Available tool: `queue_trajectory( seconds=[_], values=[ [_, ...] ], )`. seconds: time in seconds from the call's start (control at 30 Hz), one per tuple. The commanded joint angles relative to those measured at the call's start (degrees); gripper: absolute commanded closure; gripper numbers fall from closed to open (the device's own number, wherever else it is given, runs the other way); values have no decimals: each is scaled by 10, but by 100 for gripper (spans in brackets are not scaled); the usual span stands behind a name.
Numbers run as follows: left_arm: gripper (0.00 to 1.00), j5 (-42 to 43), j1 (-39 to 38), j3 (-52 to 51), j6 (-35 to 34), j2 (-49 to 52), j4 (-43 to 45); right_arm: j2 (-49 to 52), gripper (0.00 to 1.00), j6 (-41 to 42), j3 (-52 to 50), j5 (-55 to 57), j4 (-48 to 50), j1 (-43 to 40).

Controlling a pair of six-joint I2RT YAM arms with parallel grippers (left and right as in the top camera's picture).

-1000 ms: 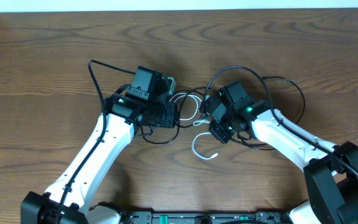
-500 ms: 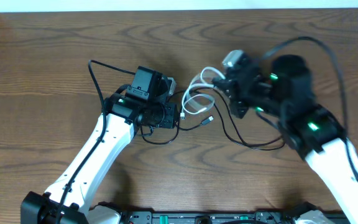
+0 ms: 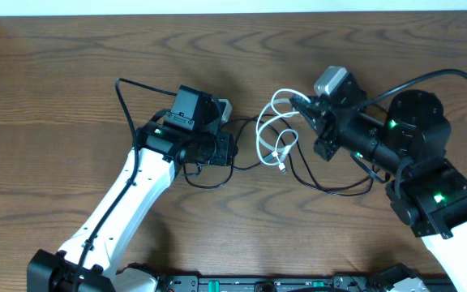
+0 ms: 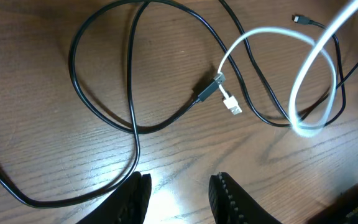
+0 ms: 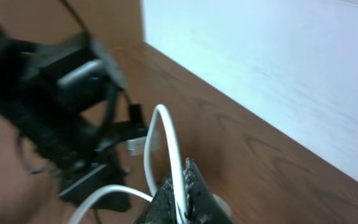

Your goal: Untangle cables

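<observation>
1. The wooden bench carries everything; both sets of jaws work over its middle, facing each other.
2. The right arm reaches in from the right; the right jaws are pressed together and clamped on the white cable, which in the right wrist view runs straight down into their tips.
3. The left arm reaches in from the lower left; the left jaws stand apart, and in the left wrist view bare wood shows in the gap between the two fingers.
4. The black cables lie on the bench between and below the two sets of jaws; one sags in a wide curve under the right jaws, while another forms a large loop just ahead of the left jaws and passes close beside their left finger.
5. The white cable hangs in a few loops from the right jaws towards the left jaws, about midway between them; from the left wrist it shows as a bright, blurred loop ahead and to the right, with its shadow on the wood beneath.
6. A black plug and a white plug lie just beside each other, straight ahead of the left jaws; whether they touch I cannot tell.
</observation>
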Motion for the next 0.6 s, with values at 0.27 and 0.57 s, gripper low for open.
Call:
queue_trajectory(
  seconds=[0.27,0.57],
  values=[
    [64,9,2,10,-7,4,-13,68,99,10,3,534,229,-97],
    [64,7,2,10,-7,4,-14,73,73,10,3,259,27,-139]
  ],
)
